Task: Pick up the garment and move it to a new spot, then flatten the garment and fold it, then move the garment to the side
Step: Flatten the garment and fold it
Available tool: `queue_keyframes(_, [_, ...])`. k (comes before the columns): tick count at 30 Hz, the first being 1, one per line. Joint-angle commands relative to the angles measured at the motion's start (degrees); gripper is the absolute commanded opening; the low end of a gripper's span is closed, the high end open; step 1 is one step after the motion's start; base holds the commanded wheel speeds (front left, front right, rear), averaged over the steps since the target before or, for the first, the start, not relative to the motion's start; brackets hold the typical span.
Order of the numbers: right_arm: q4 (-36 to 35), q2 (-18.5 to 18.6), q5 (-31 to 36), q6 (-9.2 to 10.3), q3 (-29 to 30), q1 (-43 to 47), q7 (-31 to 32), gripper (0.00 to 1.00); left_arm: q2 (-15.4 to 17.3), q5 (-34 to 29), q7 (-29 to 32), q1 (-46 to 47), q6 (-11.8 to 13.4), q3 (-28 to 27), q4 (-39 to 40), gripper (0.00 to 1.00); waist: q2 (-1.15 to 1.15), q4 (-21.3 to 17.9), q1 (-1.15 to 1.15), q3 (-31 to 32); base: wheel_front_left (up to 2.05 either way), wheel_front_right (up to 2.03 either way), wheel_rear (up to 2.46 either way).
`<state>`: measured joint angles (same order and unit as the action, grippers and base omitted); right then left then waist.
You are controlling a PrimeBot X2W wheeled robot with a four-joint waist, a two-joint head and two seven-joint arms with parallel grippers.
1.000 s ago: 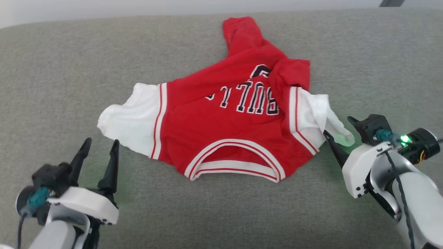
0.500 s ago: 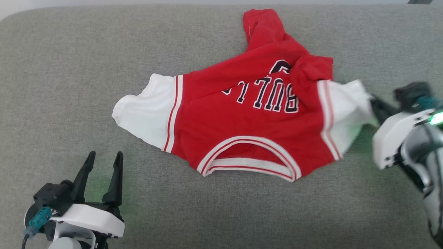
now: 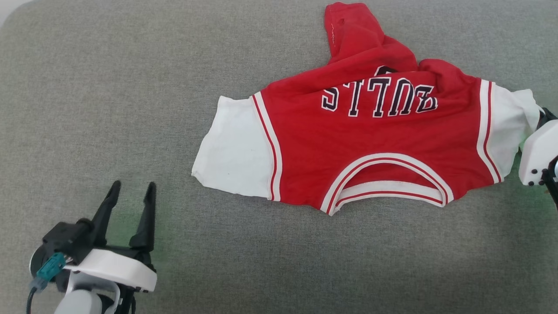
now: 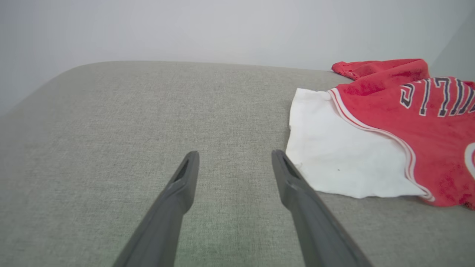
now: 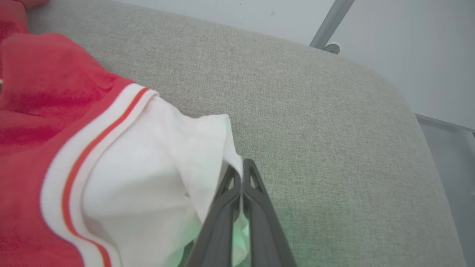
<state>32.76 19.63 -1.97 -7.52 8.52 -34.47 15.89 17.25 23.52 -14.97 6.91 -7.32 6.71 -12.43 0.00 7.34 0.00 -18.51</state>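
Bare grey cushion [image 3: 109, 109] left of garment [image 3: 370, 148]

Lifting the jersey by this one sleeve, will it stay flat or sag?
Likely sags: the garment bunches in folds at its far edge, and the right gripper pinches just one white sleeve. Probably light, thin cloth. It may drag on the textured grey cushion.

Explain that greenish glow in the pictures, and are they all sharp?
Head view: sharp, with a faint green tint on the grey cushion beside the left gripper. Right wrist view: the same green tints the garment at its white sleeve, where the right gripper pinches it, probably from a lamp on the arm. Left wrist view: soft, even light.
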Motion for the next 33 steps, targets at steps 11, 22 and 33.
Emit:
queue_keyframes(11, [-3.9,-2.2,0.4,0.06,2.4,5.1,-10.5,1.0,21.5,3.5,-0.3,11.6,-0.1,19.9,8.9,1.0,0.0,-3.6,0.0,1.7,0.0,0.0,0.0])
queue_keyframes(22, [-21.3,-8.8,-1.8,0.05,-0.2,18.5,-15.0,1.0,44.0,14.8,9.4,29.6,-0.1,49.5,18.8,1.0,0.0,-12.6,0.0,0.6,0.0,0.0,0.0])
queue_keyframes(33, [-28.8,-13.3,-0.5,0.05,-3.4,23.5,-14.9,1.0,47.5,21.6,22.9,42.1,-0.1,66.6,17.9,1.0,0.0,-18.5,0.0,-2.0,0.0,0.0,0.0])
